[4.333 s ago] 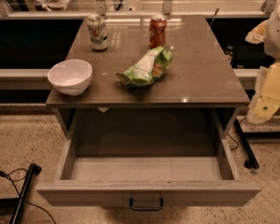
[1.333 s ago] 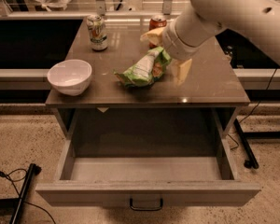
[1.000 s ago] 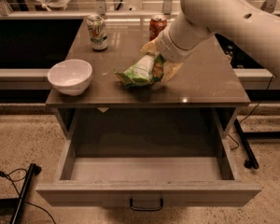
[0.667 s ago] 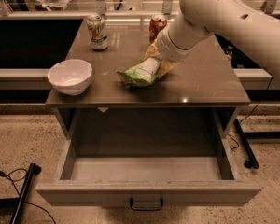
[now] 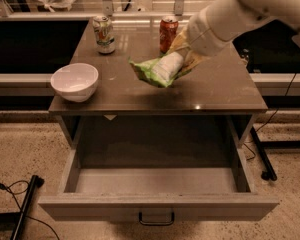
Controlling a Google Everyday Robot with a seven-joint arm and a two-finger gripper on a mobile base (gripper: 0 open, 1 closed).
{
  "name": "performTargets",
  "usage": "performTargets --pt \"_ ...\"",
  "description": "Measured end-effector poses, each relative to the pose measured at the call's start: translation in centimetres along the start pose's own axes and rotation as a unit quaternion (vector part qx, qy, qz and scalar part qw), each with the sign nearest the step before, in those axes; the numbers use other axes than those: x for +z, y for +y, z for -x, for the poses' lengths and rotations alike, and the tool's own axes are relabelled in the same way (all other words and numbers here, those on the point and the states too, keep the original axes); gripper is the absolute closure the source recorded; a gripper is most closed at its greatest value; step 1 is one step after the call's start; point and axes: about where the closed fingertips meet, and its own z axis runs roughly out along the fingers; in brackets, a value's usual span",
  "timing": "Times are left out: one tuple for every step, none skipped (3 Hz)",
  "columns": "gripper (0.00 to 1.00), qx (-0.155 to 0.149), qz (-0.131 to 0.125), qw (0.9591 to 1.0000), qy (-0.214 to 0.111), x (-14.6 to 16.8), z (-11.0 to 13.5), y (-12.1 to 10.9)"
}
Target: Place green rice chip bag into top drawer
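Centrally, the gripper's fingers were clamped on one crumpled light-green foil chip bag over the brown table, which carried one orange-red can, one pale can and one white bowl. One wide grey drawer stood open at lower frame.

Robot's tool sits at the right end of the crumpled light-green foil snack bag, mostly hidden behind it. The white robot arm is cut off by top and right edges. Rear of wide grey drawer hidden beneath brown surface.
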Motion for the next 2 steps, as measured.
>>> performTargets --pt "1.00 0.057 0.020 0.9980 0.016 -5.9 1.6 2.0" --pt "1.00 0.123 0.092 0.9881 0.012 -8.3 4.8 5.5"
